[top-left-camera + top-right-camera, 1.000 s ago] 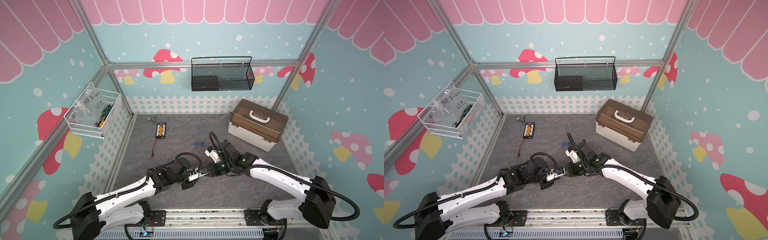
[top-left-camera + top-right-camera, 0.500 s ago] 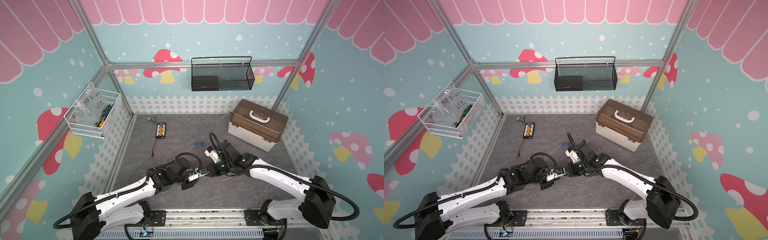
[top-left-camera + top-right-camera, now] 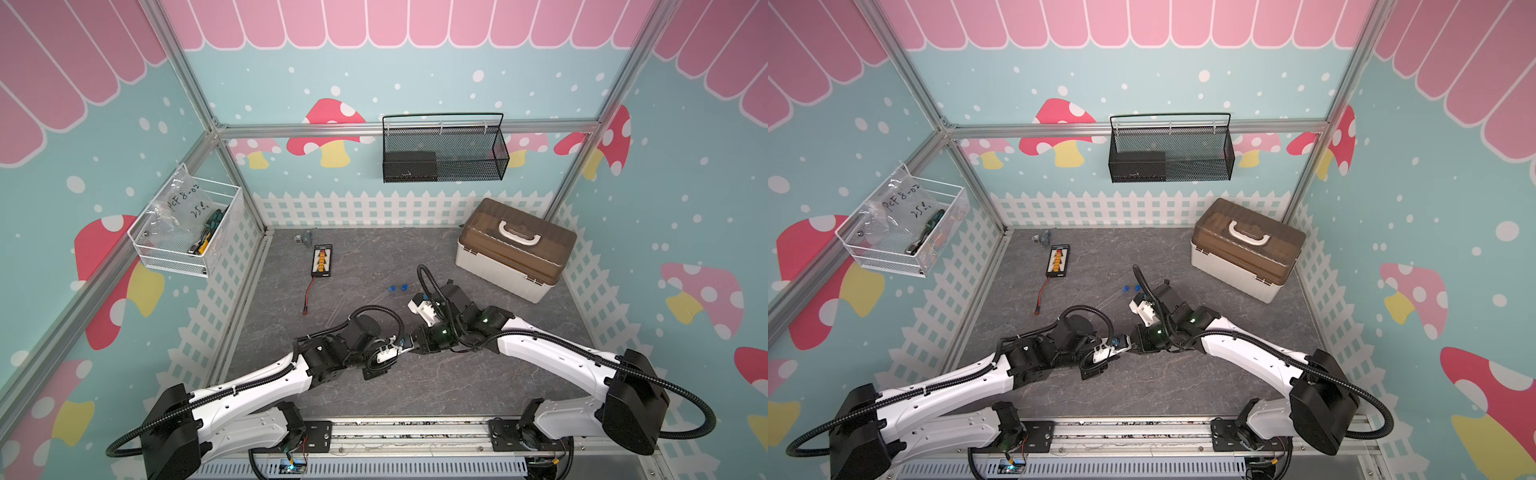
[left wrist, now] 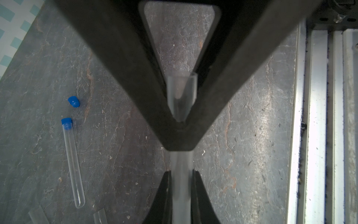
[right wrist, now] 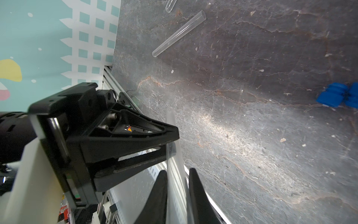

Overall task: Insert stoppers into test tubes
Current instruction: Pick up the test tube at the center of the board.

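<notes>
My left claw [image 4: 181, 171] and right claw [image 5: 177, 170] both clamp one open test tube [image 4: 182, 91]; nearby, one stoppered tube [image 4: 72, 164] is done, while loose stoppers [image 5: 329, 96] and bare tubes [image 5: 179, 33] await.

Clear, smooth, glossy test tube [image 4: 181, 93] — glass or plastic, cannot tell. Matt blue plastic stoppers [image 5: 329, 96]. Matt black moulded plastic left gripper [image 5: 171, 145]. Grey stone-look table [image 5: 251, 126], veined, scuffed — dull sheen. Brushed, dusty metal rail [image 4: 317, 116] at near edge.
</notes>
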Action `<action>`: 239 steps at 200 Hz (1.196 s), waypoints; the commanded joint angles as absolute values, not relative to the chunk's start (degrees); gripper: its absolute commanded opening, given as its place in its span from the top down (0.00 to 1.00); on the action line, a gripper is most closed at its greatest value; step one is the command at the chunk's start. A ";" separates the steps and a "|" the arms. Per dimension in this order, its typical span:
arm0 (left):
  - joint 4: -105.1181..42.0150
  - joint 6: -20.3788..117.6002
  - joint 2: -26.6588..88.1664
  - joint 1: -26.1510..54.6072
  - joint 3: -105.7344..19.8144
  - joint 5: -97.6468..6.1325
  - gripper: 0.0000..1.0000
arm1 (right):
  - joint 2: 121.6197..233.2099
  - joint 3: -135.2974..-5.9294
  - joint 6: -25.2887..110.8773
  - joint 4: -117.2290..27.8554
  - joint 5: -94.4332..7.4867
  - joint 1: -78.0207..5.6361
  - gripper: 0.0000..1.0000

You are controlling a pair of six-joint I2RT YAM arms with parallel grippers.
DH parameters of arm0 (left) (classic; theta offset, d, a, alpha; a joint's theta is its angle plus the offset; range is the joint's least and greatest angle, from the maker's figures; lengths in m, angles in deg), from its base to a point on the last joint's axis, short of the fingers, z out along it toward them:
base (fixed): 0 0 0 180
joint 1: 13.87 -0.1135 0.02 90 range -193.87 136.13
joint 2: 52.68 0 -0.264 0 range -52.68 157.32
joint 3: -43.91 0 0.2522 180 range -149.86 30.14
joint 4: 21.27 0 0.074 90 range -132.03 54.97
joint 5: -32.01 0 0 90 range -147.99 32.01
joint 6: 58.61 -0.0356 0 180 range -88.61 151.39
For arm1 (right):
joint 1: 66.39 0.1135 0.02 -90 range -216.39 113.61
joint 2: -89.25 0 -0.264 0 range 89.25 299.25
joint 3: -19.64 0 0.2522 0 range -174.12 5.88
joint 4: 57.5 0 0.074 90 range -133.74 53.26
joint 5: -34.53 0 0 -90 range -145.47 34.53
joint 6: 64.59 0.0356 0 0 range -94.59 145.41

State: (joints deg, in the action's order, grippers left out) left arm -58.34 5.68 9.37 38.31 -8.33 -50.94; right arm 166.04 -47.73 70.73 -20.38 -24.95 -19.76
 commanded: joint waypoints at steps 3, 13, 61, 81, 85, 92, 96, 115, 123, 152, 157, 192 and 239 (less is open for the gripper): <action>-57.40 6.38 9.46 38.17 -7.91 -51.39 0.91 | 166.50 -46.18 71.00 -20.40 -25.09 -19.22 0.84; -57.41 6.31 9.41 38.16 -7.96 -51.61 0.91 | 166.30 -45.98 71.25 -20.71 -24.94 -19.20 0.85; -57.56 6.85 8.24 38.16 -7.45 -52.95 0.72 | 164.87 -44.52 72.98 -23.03 -23.73 -19.20 0.88; -57.16 6.58 5.84 38.16 -5.73 -53.21 0.64 | 163.75 -43.71 73.99 -24.09 -23.56 -19.20 0.89; -56.97 6.48 5.28 38.17 -5.22 -53.10 0.63 | 163.41 -43.62 74.23 -24.14 -23.63 -19.20 0.89; -56.55 6.13 4.11 38.16 -4.27 -52.75 0.62 | 162.84 -43.61 74.51 -24.13 -23.68 -19.22 0.88; -56.21 5.96 3.37 38.16 -3.70 -52.50 0.62 | 162.46 -43.61 74.67 -24.12 -23.66 -19.18 0.89; -53.03 5.79 -0.52 38.16 -0.35 -52.30 0.62 | 160.83 -43.55 75.60 -24.60 -23.20 -19.20 0.89; -51.73 5.61 -2.05 38.16 0.69 -52.27 0.61 | 160.22 -43.52 76.06 -24.82 -22.86 -19.20 0.89; -47.09 5.22 -7.02 38.16 3.76 -50.97 0.58 | 158.54 -43.17 78.13 -26.61 -20.77 -19.20 0.89; -46.61 5.12 -7.59 38.16 3.91 -50.74 0.58 | 158.34 -43.17 78.43 -26.84 -20.36 -19.20 0.89; -46.03 3.49 -8.46 38.16 4.48 -49.25 0.58 | 157.44 -43.99 79.87 -27.91 -18.44 -19.20 0.89; -45.85 2.74 -7.47 38.16 4.30 -49.76 0.68 | 157.28 -44.75 80.49 -28.56 -17.87 -19.20 0.89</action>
